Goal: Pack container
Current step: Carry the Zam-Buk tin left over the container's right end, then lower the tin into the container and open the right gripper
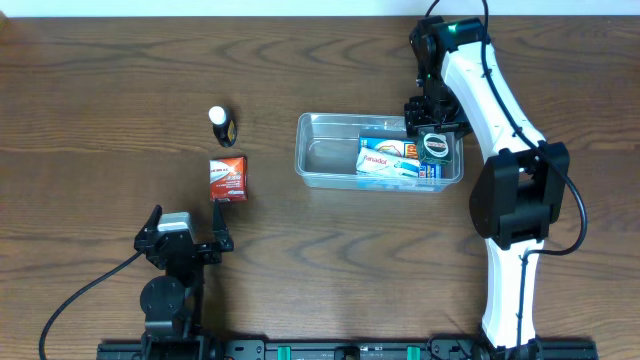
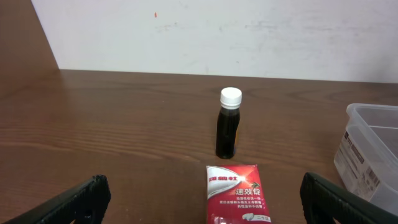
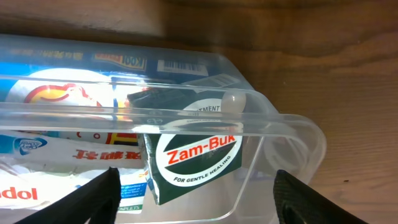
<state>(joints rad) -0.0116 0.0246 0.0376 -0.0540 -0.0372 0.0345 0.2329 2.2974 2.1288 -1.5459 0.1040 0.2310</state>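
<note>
The container, a clear plastic tub w/ rounded corners and a rim, is seen on the dark wooden table, right of centre. Its left half is bare. Its right half is filled w/ flat medicine boxes, incl. a Panadol box, and a green Zam-Buk pack is found at the right end, close to the end wall. The right gripper is held over that end of the tub. Its fingers are seen spread wide, either side of the pack w/o touching it, so the jaws are open and nothing is gripped. The left gripper is held up at the near left of the table, jaws wide apart, nothing between them. Ahead of it a red sachet is laid flat, and just beyond it a small dark bottle w/ a white cap is stood upright. Both are left of the tub, clear of it, and are not touching each other.
</note>
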